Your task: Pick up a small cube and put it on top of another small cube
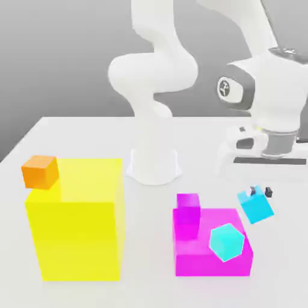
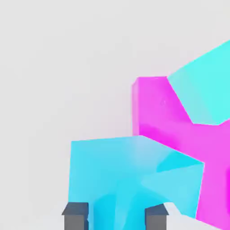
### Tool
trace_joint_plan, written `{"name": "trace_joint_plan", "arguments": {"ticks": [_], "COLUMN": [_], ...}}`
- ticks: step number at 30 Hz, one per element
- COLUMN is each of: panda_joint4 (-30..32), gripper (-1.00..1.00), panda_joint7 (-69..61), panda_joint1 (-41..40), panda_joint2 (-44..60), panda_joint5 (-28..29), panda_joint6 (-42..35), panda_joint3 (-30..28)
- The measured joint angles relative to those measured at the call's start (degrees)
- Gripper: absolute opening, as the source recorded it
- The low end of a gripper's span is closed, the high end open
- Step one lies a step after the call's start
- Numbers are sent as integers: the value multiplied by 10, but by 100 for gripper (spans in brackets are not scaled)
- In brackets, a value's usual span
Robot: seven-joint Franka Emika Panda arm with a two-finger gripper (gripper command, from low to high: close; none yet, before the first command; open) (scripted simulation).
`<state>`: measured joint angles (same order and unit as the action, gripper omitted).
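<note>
Sky-blue is the colour of the small cube (image 1: 256, 205), which is gripped in the tool (image 1: 260, 191) at the exterior view's right. The two fingertips (image 2: 76, 218) are closed on the upper part of this cube, and the cube is tilted between them. In the hand view it also reaches out past the fingertips. Whether its lower corner touches the desk (image 1: 141, 240), I cannot tell.

Near to it there is the turquoise cube (image 1: 227, 242), which is a little more green. This one is also tilted, and in the exterior view it covers part of the front of a low magenta block (image 1: 210, 264). How it is supported, I cannot tell. A small magenta cube (image 1: 187, 207) is seen at this block's corner on the exterior view's left, toward the arm's base (image 1: 153, 165).

At the exterior view's left stands a big yellow block (image 1: 78, 234) on the desk. The orange cube (image 1: 40, 172) is seen at its upper corner, on the side of the exterior view's left.
</note>
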<state>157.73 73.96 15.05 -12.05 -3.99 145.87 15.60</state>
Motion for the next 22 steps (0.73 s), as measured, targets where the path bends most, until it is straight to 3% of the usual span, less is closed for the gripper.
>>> {"name": "trace_joint_plan", "arguments": {"ticks": [9,15,16,22], "panda_joint4": [94,128,132,134], "gripper": [-100,-100,100,100], "panda_joint7": [-117,-129,-129,-129], "panda_joint1": [-43,-55,-55,-56], "panda_joint2": [-183,-106,-87,-77], "panda_joint5": [-6,-5,-5,-4], "panda_joint6": [-90,20,44,55], "panda_joint3": [-93,-96,-94,-94]}}
